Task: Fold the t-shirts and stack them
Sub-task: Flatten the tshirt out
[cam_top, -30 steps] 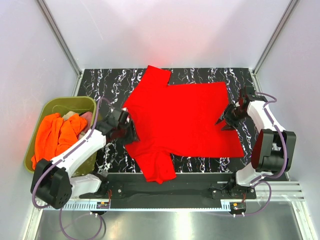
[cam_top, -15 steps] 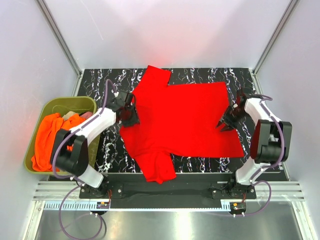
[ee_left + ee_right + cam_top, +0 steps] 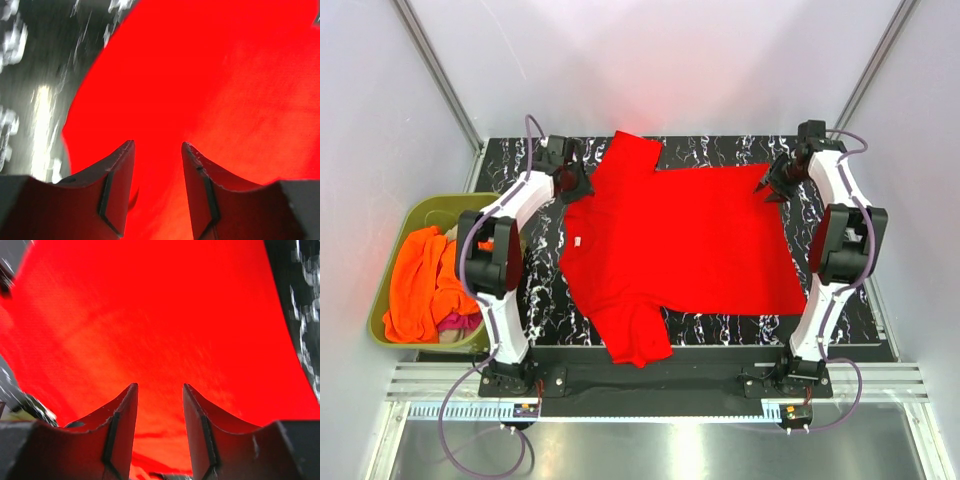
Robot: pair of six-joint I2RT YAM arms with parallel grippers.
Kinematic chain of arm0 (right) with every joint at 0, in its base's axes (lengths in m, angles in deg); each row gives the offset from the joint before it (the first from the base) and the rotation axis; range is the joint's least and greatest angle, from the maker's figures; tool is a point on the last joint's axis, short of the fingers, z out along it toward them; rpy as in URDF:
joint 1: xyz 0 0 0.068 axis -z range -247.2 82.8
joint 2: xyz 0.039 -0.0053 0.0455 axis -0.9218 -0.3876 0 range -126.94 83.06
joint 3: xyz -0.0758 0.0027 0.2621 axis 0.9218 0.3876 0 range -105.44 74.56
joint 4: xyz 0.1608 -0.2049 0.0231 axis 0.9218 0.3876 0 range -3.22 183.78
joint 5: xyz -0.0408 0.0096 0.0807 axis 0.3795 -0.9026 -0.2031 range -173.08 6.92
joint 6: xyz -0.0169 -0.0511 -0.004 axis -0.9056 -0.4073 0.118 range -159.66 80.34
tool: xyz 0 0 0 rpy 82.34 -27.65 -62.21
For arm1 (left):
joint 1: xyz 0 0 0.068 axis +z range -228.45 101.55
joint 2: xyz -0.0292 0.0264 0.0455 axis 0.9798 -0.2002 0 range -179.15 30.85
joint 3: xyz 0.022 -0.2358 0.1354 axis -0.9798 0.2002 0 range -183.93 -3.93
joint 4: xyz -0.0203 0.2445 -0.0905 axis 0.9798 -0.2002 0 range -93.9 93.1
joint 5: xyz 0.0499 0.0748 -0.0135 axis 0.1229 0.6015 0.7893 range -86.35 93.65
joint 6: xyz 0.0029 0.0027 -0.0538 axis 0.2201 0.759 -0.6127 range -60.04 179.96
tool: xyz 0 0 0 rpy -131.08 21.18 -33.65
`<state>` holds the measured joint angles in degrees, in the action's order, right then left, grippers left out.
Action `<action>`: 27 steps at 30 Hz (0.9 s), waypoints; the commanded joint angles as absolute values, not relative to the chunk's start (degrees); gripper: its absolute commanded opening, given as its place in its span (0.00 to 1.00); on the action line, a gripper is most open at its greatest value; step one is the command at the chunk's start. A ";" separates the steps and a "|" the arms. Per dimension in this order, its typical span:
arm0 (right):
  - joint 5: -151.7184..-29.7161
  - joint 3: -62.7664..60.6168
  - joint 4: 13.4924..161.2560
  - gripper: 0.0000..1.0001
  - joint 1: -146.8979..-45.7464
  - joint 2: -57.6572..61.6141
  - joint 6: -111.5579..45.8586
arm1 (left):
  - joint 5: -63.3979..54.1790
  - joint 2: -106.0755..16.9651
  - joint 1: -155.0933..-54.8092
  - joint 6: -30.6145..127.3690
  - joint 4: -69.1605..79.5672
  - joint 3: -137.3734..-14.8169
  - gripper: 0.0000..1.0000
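Note:
A bright red t-shirt (image 3: 685, 240) lies spread flat on the black marbled table (image 3: 840, 290). Its neck with a small white label (image 3: 578, 240) points left, and one sleeve lies at the far side, the other at the near edge. My left gripper (image 3: 583, 188) hovers at the shirt's far-left shoulder. In the left wrist view that gripper (image 3: 157, 145) is open, with red cloth (image 3: 215, 80) and a strip of the table seen beyond its jaws. My right gripper (image 3: 766, 190) is at the far-right hem corner. In the right wrist view it (image 3: 160, 386) is also open over the cloth (image 3: 150, 315).
An olive-green tub (image 3: 390, 260) stands left of the table, holding a crumpled orange shirt (image 3: 425, 280) and a bit of magenta cloth (image 3: 455, 322). Metal posts and white walls close in the back and sides. The arm bases sit on a rail (image 3: 650, 375) at the near edge.
Both arms have swung from the shirt's left and right edges toward the far side. The left gripper now sits by the far shoulder, the right by the far hem corner. The shirt has not moved.

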<state>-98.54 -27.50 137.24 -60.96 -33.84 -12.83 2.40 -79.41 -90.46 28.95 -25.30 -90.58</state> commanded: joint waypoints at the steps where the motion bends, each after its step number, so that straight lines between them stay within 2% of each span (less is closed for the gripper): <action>1: -98.62 -33.89 138.37 0.48 -60.78 -37.78 -10.14 | -1.34 -84.19 -89.26 30.26 -24.40 -97.95 0.45; 3: -99.68 -35.30 138.55 0.48 -60.78 -39.28 -9.35 | -2.50 -84.11 -89.35 27.80 -24.76 -97.53 0.41; 8: -100.31 -30.67 138.46 0.47 -60.78 -38.24 -10.13 | -5.14 -78.07 -91.01 24.10 -24.76 -87.00 0.41; 12: -98.28 -27.14 137.50 0.46 -60.78 -37.88 -13.12 | -4.35 -78.83 -91.55 23.66 -24.06 -82.24 0.42; 19: -97.84 -25.98 133.80 0.43 -60.78 -41.39 -14.79 | -2.94 -86.83 -89.79 24.27 -24.15 -88.63 0.43; 27: -99.42 -32.13 133.19 0.44 -60.78 -48.95 -14.70 | -4.52 -96.41 -87.42 24.36 -25.81 -101.55 0.44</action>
<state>-99.04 -28.62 134.46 -60.91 -47.02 -13.95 -3.94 -93.20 -88.25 24.04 -26.35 -96.70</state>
